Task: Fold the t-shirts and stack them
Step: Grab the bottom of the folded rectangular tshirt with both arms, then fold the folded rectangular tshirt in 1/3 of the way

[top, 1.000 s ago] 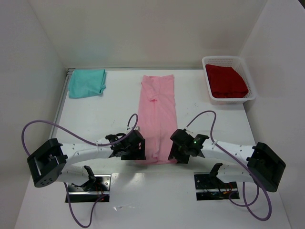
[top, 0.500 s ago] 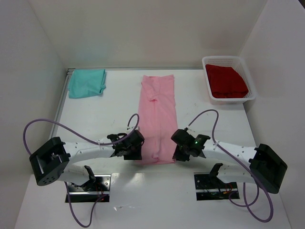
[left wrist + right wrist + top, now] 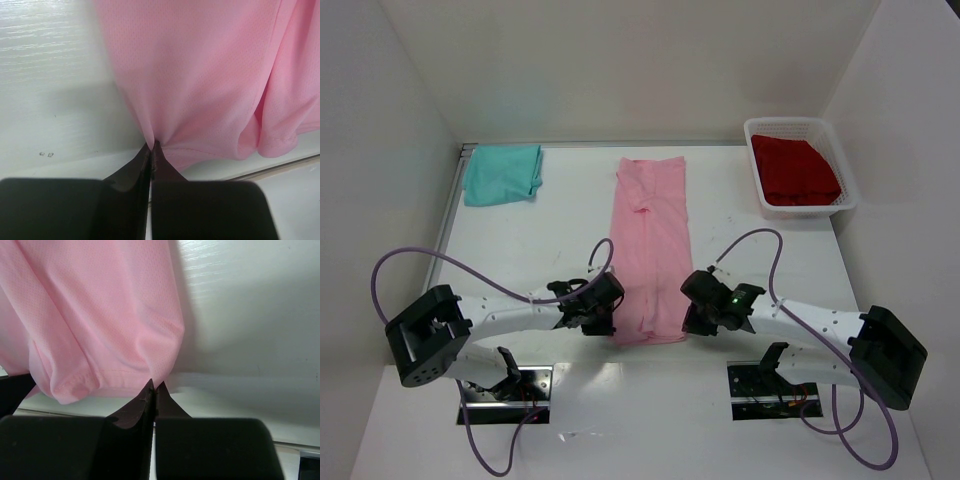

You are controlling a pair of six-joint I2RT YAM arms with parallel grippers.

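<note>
The pink t-shirt (image 3: pixel 650 240) lies as a long narrow strip down the middle of the table, collar end far. My left gripper (image 3: pixel 607 322) is shut on the near left corner of its hem; the pink t-shirt (image 3: pixel 200 75) bunches into the left gripper (image 3: pixel 151 146). My right gripper (image 3: pixel 690 322) is shut on the near right corner, where the pink t-shirt (image 3: pixel 100 315) puckers at the right gripper (image 3: pixel 153 385). A folded teal t-shirt (image 3: pixel 502 173) lies at the far left. A red t-shirt (image 3: pixel 794 170) sits in the basket.
A white mesh basket (image 3: pixel 850 185) stands at the far right. White walls enclose the table on three sides. Purple cables (image 3: pixel 440 262) loop over both arms. Two metal base plates (image 3: pixel 505 380) sit at the near edge.
Both grippers have closed from open onto the near corners of the pink t-shirt's hem. The hem now bunches at each set of tips.
</note>
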